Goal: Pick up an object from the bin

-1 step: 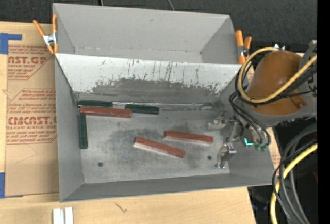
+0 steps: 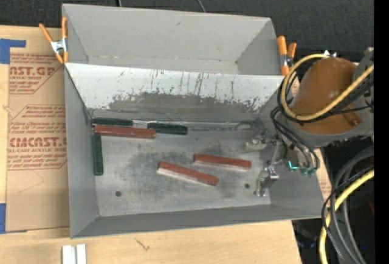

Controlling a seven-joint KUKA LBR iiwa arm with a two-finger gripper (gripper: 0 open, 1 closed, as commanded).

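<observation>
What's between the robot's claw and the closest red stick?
Nothing but bare grey bin floor lies between the gripper and the nearest red stick, as the camera view shows.

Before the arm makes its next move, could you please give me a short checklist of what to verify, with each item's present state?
1. Pincer open: ok, its fingers stand apart.
2. Nothing held: ok, bare bin floor shows between the fingers.
3. Target nearby: ok, the nearest red-brown stick lies just left of the pincer.
4. Target free of neighbours: ok, the second red-brown stick lies apart from it.
5. Pincer centred over the target: not ok, it sits beyond the stick's right end.
6. Pincer's height above the floor: cannot tell.
</observation>
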